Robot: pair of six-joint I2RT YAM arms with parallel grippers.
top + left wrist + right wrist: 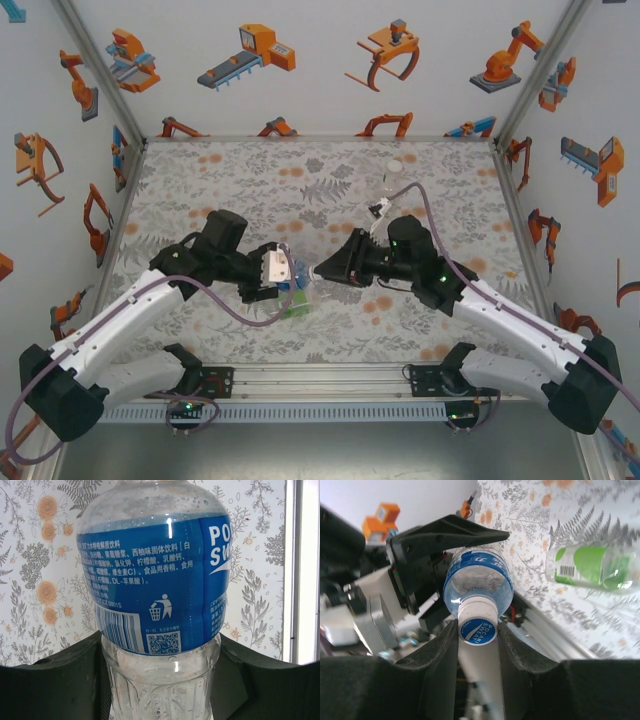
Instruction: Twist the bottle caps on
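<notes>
Cross-threading is what we'd worry about most here. The left gripper [160,655] has its jaws clamped around the lower body of the blue-labelled bottle [155,580]. It looks lifted clear of the tabletop [200,170], with the neck pointing at the other arm. The right gripper [477,630] has its jaws narrowed onto the blue-topped cap [477,622], which sits on that bottle's neck. From the right wrist view we can't tell whether it's square on the threads or how far it's wound on. If the two arms aren't lined up on one axis, turning it would probably jam it crooked.

Second risk: the bottle is thin clear plastic, gripped only around its ribbed lower part. The twist could just spin it inside the left jaws instead of tightening anything, and squeezing harder might only crumple it.

Also, the green-labelled bottle [590,567] lies on its side on the tabletop just under the pair — a slipped bottle or a low wrist could send it rolling. A clear bottle stands upright at the far side, well apart from all this.
</notes>
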